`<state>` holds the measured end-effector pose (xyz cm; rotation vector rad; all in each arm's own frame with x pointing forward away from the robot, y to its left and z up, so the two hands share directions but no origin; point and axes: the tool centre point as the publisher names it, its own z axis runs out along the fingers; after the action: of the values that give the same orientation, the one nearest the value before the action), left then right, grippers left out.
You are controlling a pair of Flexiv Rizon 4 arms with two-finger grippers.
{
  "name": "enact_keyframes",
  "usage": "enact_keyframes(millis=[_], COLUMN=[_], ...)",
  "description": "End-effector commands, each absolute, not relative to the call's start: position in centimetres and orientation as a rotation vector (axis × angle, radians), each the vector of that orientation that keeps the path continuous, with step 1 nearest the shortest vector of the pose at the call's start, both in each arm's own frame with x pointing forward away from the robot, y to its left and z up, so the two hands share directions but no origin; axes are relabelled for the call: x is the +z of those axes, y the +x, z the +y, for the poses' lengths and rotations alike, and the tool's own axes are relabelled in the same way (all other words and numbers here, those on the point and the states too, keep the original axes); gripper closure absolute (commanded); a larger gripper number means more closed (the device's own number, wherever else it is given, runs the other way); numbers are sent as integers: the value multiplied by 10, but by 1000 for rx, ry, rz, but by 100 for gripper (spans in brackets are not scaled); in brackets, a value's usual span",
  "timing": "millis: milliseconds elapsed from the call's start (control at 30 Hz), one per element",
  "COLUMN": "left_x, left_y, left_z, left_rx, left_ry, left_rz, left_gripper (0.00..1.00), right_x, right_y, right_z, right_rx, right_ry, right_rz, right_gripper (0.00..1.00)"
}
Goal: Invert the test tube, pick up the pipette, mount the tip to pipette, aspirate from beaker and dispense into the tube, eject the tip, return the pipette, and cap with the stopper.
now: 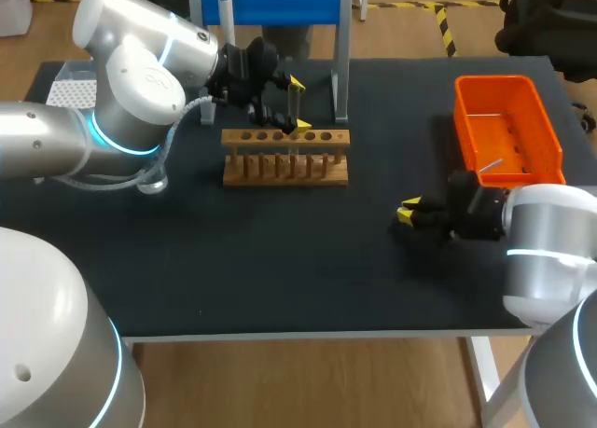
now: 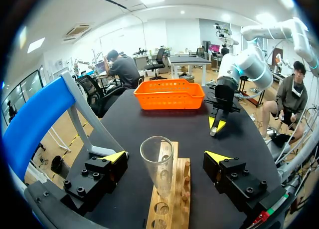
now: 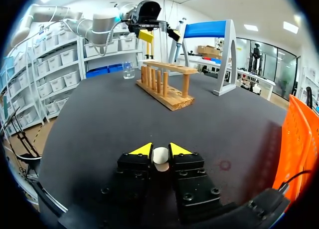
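Black table carries everything. Blue-barred stand is behind the rack, at the far edge. Orange bin sits well right of the rack, with a small pale item inside that is too small to identify. The wooden rack is mid-table, with a row of holes on top and pegs below.

Left arm comes in over the rack's left end. Left gripper hangs right above the rack, its fingers spread wide, one on each side of the tube, with clear gaps and no contact. The glass tube stands upright in a rack hole near the middle of the row, open mouth up.

Right gripper is low over the table, well right of the rack and nearer the front edge, pointing toward the rack. Its fingers are nearly together, pinching the stopper, a small whitish plug, from both sides.

Beaker, small and clear, stands on the table just off the rack's left end.
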<state>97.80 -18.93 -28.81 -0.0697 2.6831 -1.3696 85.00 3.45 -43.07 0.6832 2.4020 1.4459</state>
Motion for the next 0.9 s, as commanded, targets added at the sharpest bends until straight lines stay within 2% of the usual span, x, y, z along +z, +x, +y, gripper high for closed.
enact_keyframes(millis=[33, 567, 900], left_x=[-289, -289, -289], left_y=[978, 978, 978], left_z=[-189, -189, -189], left_rx=[-1375, -1375, -1375], left_ry=[-67, -67, -67], left_rz=[2680, 2680, 2680], left_gripper=[0, 0, 0], right_x=[-429, -350, -282], right_y=[852, 884, 903], right_z=[35, 32, 54], right_rx=[1446, 1545, 1631], right_ry=[683, 563, 394], right_rz=[2402, 2413, 2452], right_gripper=[100, 100, 100])
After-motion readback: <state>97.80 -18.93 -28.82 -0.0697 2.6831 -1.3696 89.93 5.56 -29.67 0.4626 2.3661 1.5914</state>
